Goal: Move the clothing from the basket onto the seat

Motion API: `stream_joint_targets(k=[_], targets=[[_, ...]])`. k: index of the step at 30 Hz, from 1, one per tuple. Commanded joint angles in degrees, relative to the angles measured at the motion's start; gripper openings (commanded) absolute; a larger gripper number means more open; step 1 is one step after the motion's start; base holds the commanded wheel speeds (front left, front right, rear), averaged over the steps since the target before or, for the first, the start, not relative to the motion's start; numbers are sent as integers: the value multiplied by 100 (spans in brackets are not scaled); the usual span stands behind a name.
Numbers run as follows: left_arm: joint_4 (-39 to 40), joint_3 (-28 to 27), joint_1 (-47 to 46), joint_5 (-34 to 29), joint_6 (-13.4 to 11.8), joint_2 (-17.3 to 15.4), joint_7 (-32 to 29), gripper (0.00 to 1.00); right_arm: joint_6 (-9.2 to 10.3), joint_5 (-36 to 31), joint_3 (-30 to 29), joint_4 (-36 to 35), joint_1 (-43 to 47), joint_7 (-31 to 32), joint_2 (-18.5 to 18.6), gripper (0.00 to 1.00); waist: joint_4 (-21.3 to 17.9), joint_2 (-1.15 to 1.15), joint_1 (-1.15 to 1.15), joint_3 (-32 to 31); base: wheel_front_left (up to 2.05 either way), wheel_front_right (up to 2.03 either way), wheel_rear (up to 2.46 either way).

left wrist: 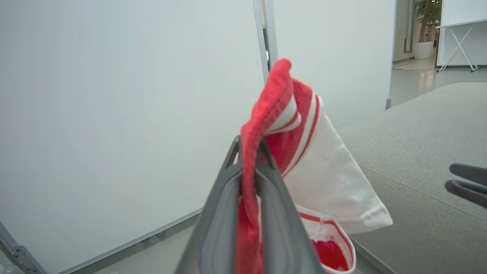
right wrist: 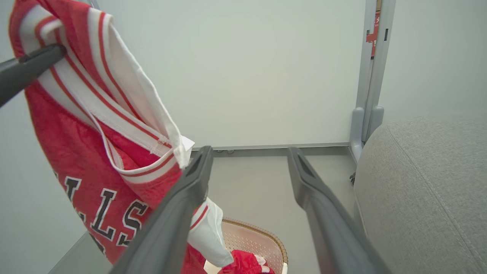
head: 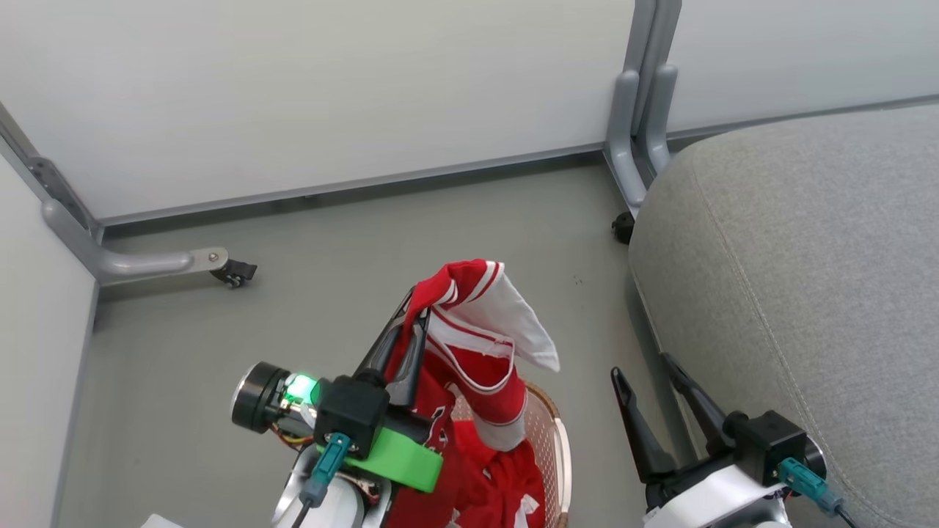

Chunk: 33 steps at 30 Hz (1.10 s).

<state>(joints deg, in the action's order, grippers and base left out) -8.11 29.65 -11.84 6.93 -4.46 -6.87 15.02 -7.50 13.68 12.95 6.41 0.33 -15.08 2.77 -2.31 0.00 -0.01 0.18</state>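
Hanging from the left end effector (head: 419,304), clothing (head: 484,352) drapes over the basket (head: 559,447).

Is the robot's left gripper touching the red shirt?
Touching. The left wrist view shows the left gripper with its jaws pinched shut on a fold of the red shirt.

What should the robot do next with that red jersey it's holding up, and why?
Probably swing the left gripper rightward toward the grey seat. It is shut on the red jersey, which hangs above the basket, and the seat lies just to the right, beside the open right gripper.
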Motion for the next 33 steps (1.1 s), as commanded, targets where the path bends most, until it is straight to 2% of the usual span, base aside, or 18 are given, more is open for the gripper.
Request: stream_joint_targets(k=[1,12,21,28,29,30,31,33], targets=[[61,-26,-105,-6,60,23,23,0,2,37,42,22,54,-14,20,100,37,0,1,-103,0,0,0],[587,179,-457,-112,471,203,23,0,2,-240,730,7,-143,-14,24,100,109,0,1,-131,0,0,0],[931,506,-532,-55,659,319,22,0,2,-385,842,273,-376,-14,59,100,140,0,1,-112,0,0,0],[957,664,-624,-3,684,350,23,0,2,-189,1352,551,-483,-14,128,100,161,0,1,-88,0,0,0],[942,664,-620,5,673,351,23,0,4,-146,1384,552,-494,-14,129,91,158,0,1,-81,0,0,0],[910,666,-602,7,663,349,22,0,4,-103,1442,555,-484,-14,131,38,158,0,1,-71,0,0,0],[876,664,-584,14,658,349,23,0,4,-96,1474,537,-483,-14,139,0,160,0,1,-62,0,0,0],[800,639,-544,38,636,335,22,0,4,-31,1559,539,-446,-14,148,0,162,0,1,-37,0,0,0]])
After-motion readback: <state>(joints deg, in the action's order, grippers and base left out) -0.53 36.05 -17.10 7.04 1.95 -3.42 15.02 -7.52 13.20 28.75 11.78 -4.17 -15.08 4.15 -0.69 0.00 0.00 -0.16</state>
